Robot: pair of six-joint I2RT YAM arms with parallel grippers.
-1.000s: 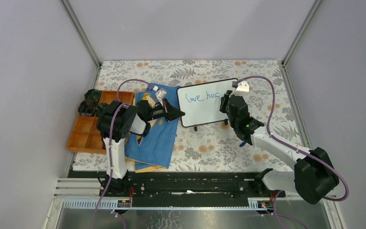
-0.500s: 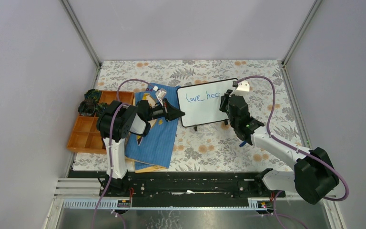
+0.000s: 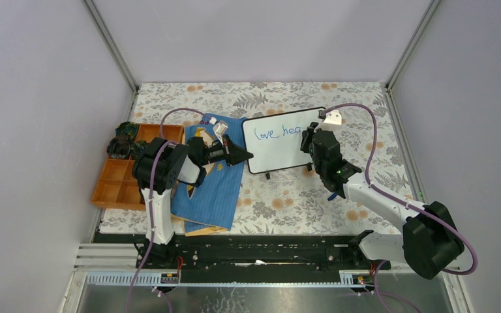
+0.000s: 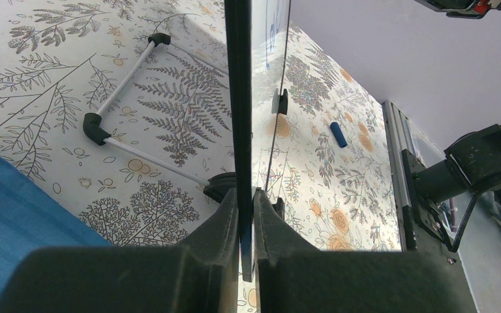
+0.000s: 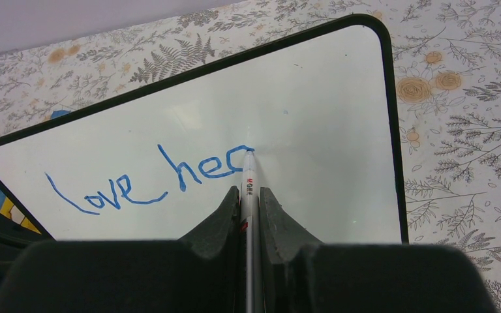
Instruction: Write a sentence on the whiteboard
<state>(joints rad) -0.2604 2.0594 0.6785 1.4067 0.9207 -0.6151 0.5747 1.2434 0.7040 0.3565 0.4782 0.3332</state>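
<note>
The whiteboard [image 3: 280, 145] stands tilted on the flowered table, seen edge-on in the left wrist view as a black frame [image 4: 238, 98]. My left gripper [image 3: 246, 155] [image 4: 246, 195] is shut on the frame at the board's lower left edge. On the white face [image 5: 326, 104], the blue sentence [image 5: 150, 179] [image 3: 276, 132] reads "love he" plus a rounded letter. My right gripper [image 3: 308, 140] [image 5: 248, 190] is shut on a white marker [image 5: 248, 171]. Its tip touches the board at the top of the last letter.
A blue towel lies under the left arm, with an orange compartment tray [image 3: 121, 182] to its left. A small blue cap [image 4: 340, 134] [image 3: 332, 195] lies on the table in front of the board, under the right arm.
The last blue letter has gained a short stroke at its right end. Both arms have barely moved and both grips are unchanged.
</note>
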